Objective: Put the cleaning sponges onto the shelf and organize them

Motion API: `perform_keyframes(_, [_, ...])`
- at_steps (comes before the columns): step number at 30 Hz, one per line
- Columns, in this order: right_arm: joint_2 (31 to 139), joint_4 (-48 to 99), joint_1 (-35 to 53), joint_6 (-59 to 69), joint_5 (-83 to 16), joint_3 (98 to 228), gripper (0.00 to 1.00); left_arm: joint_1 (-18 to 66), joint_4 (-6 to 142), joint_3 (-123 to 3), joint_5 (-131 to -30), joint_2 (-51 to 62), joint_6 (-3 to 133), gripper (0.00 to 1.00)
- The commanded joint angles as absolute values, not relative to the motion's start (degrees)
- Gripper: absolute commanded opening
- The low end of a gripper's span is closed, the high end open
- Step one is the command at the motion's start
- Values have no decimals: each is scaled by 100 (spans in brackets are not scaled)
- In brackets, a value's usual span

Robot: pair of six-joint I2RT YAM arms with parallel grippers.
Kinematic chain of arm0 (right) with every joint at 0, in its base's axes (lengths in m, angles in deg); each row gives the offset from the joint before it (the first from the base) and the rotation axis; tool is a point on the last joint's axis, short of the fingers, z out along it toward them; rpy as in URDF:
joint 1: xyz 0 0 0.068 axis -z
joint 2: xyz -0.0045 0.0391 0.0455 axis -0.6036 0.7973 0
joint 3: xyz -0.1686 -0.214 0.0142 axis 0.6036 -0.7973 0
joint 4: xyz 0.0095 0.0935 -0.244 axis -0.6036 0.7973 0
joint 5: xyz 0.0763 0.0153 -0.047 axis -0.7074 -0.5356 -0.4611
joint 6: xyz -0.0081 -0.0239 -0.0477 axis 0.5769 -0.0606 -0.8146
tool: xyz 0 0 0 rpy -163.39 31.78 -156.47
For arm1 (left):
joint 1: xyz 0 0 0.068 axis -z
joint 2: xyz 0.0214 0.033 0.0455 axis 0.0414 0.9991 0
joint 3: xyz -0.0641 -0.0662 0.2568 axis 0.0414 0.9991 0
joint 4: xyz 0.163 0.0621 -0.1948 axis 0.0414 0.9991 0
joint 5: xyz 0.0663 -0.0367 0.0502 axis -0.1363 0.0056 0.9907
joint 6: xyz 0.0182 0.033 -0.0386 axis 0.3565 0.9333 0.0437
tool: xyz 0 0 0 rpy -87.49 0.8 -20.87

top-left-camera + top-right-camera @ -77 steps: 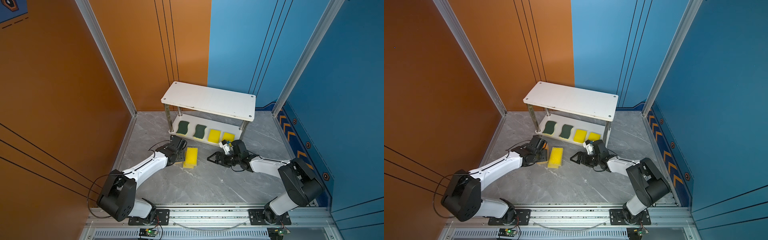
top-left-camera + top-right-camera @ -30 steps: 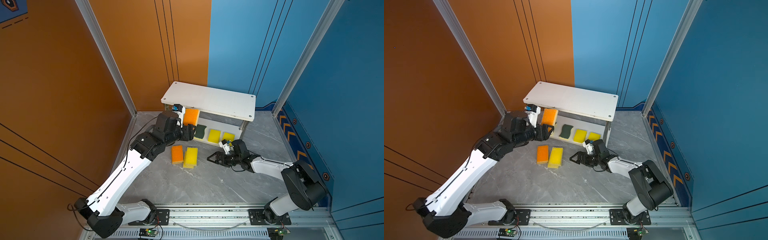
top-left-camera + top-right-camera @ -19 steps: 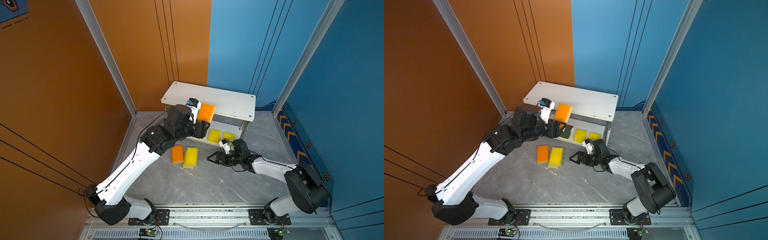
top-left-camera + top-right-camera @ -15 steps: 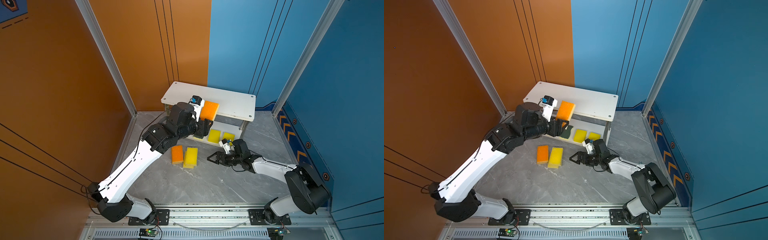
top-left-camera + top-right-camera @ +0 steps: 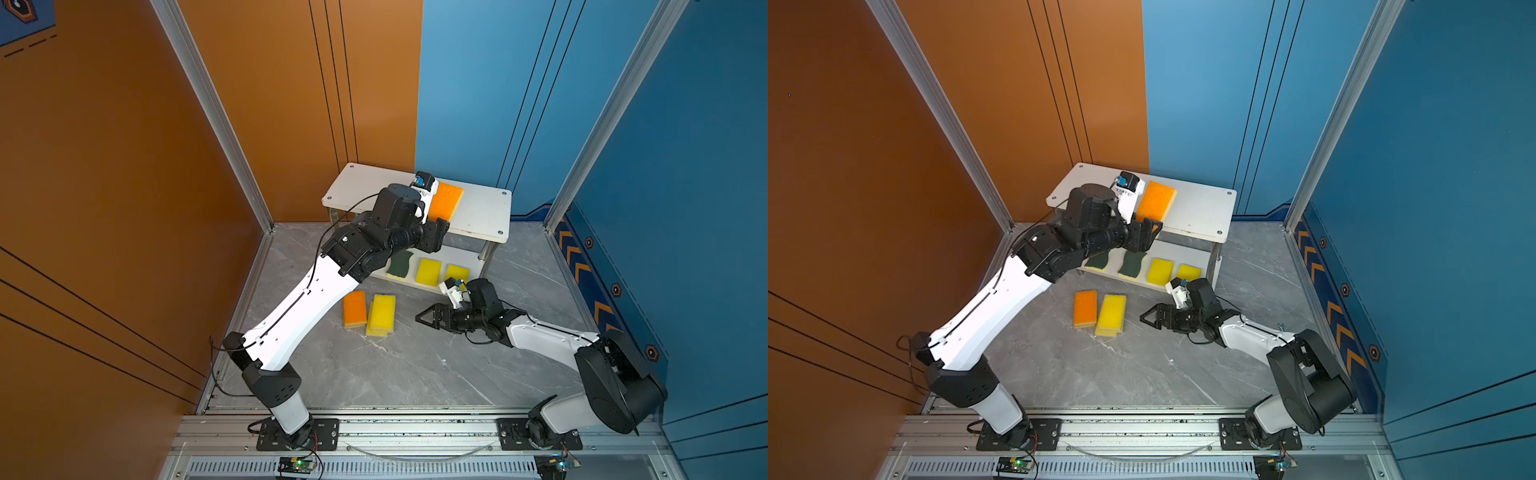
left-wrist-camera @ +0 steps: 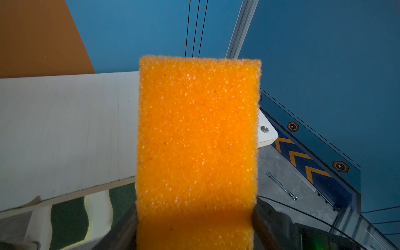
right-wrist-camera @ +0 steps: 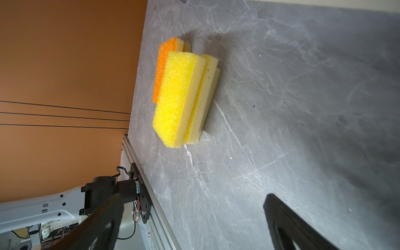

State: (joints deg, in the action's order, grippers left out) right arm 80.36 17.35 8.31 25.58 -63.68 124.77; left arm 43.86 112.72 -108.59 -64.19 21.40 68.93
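My left gripper (image 5: 437, 231) (image 5: 1147, 233) (image 6: 194, 218) is shut on an orange-topped sponge (image 5: 445, 202) (image 5: 1156, 201) (image 6: 198, 140), held over the front of the shelf's top board (image 5: 482, 208) (image 5: 1202, 208) (image 6: 65, 129). On the lower board lie green scouring pads (image 5: 1099, 261) (image 5: 1131, 264) and two yellow sponges (image 5: 1160, 271) (image 5: 1188, 272). On the floor, an orange sponge (image 5: 354, 307) (image 7: 161, 71) lies beside a stack of yellow sponges (image 5: 382, 313) (image 7: 184, 97). My right gripper (image 5: 428, 318) (image 5: 1152, 318) (image 7: 192, 205) rests open and empty just right of that stack.
An orange wall stands at the left and blue walls at the back and right, all close round the grey marble floor (image 5: 395, 365). A small metal wrench (image 6: 281, 186) lies on the floor near the right wall. An aluminium rail (image 5: 415, 432) runs along the front.
The left arm has risen and swung right, carrying the orange sponge from before the lower tier up over the top board. The right arm has moved only slightly.
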Motion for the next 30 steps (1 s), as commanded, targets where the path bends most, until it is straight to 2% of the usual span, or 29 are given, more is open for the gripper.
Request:
perform_keyframes(1, [7803, 1999, 880, 2395, -6277, 12363, 100, 4506, 11310, -11262, -6127, 2380, 7066, 68])
perform_keyframes(12, [7381, 2356, 874, 2338, -6126, 12183, 100, 4620, 11319, -12413, -6027, 3377, 7115, 68])
perform_keyframes(30, [6796, 2503, 769, 2497, -5840, 11741, 100, 4818, 11310, -13322, -5229, 4270, 7096, 67])
